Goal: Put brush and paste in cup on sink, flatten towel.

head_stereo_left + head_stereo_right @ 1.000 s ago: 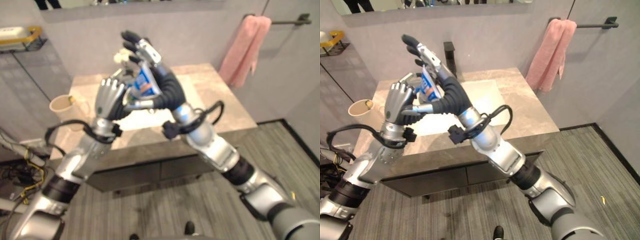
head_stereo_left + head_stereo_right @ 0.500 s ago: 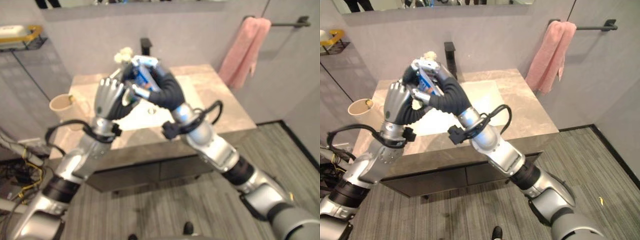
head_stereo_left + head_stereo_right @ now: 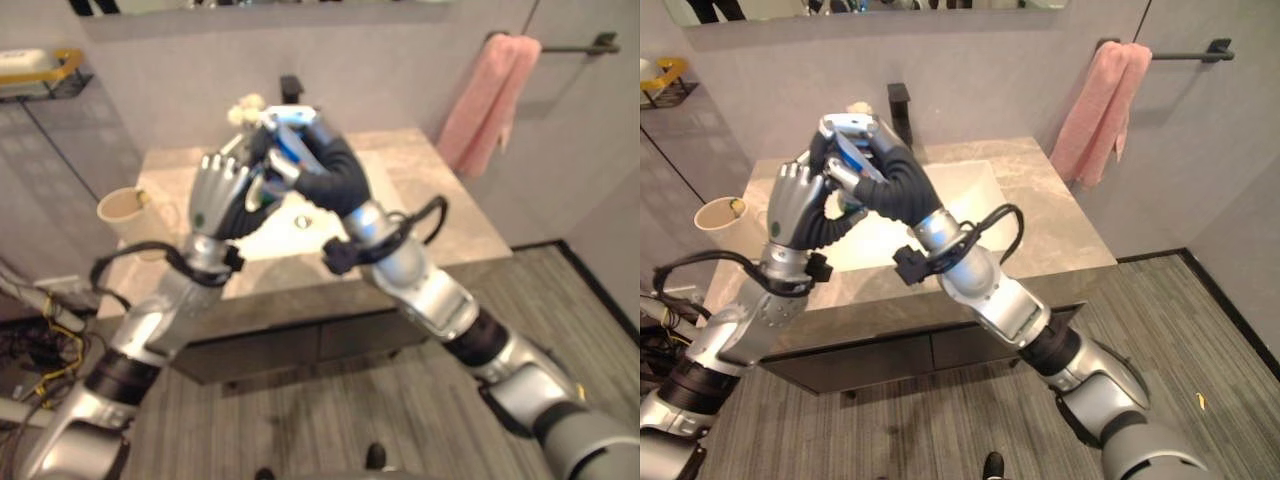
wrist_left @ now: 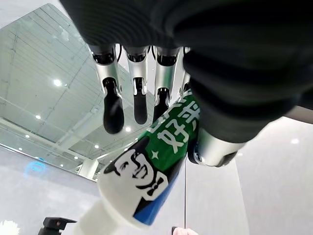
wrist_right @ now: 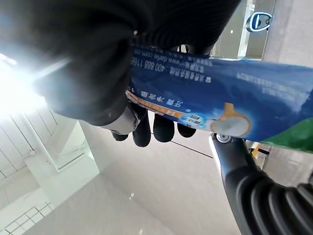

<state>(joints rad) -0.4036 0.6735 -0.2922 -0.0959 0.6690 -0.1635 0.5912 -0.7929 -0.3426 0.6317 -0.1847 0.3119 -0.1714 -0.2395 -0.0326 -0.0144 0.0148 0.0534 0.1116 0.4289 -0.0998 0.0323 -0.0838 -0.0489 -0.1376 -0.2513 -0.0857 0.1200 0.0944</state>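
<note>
Upper centre: right hand curled round paste tube; left hand also clasps it (above worktop).

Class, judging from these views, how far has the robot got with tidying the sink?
Little looks finished. The cup stands on the counter's left side, something small at its rim. In hand: the toothpaste tube is held up above the sink, with the right robot hand and the left robot hand both closed on it. Left: put the tube in the cup and flatten the pink towel, which hangs bunched on its rail.
</note>
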